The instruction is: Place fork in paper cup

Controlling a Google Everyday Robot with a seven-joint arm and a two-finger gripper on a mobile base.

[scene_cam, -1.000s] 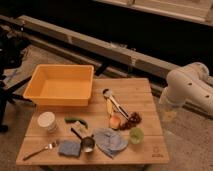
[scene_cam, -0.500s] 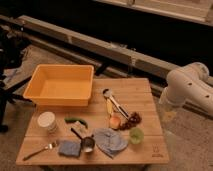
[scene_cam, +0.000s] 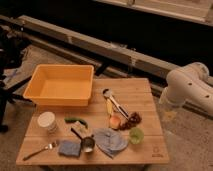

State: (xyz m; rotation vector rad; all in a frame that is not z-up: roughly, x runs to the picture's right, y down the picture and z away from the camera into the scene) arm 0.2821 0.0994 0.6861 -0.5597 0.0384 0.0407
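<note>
- Fork (scene_cam: pixel 42 149) is seen lying flat near the front left corner of the wooden table (scene_cam: pixel 140 95), its head end just beside a blue sponge (scene_cam: pixel 69 148).
- Paper cup (scene_cam: pixel 47 121) is set upright behind the fork, apart from it, in front of the yellow bin (scene_cam: pixel 62 85).
- Gripper (scene_cam: pixel 169 114) is held beyond the table's right edge, under the white arm (scene_cam: pixel 192 85), with its jaws spread and nothing gripped.

Wooden tabletop (scene_cam: pixel 142 95), light-toned, set on a grey speckled floor (scene_cam: pixel 192 150). Long pale rail (scene_cam: pixel 95 46) running diagonally behind it, against a dark wall (scene_cam: pixel 150 30). Black stand (scene_cam: pixel 9 50) at far left; lighting dim and warm.
</note>
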